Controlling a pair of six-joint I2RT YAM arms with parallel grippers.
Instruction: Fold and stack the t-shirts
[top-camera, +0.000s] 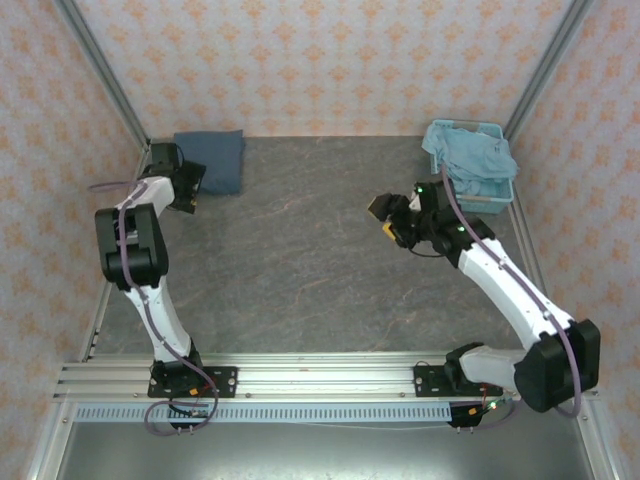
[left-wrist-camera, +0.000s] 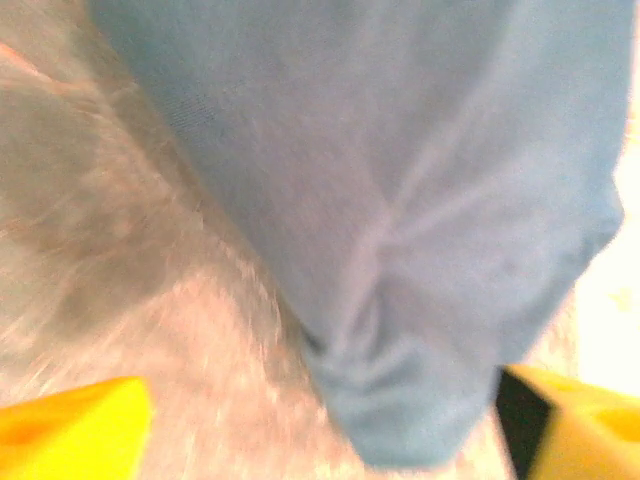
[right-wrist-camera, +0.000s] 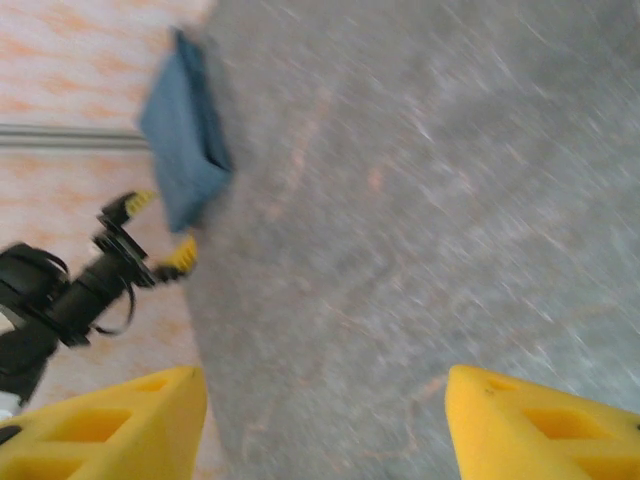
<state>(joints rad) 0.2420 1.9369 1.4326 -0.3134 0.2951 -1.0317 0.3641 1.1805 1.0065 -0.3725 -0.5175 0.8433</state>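
Left arm (top-camera: 130, 245): base at the near edge, left side. Upper link rose to a dark elbow; forearm reached on to the far-left corner. Left gripper (top-camera: 190, 187) pointed right at the far end of the reach. In its wrist view the yellow fingers (left-wrist-camera: 70, 430) sat at opposite edges, jaws wide apart.

Right arm (top-camera: 500, 275): base at the near edge, right side. Dark elbow swung out to the near right; white forearm angled far and leftward. Right gripper (top-camera: 384, 218) faced left, right of table centre. Its yellow fingers (right-wrist-camera: 110, 420) stood well apart, jaws open.
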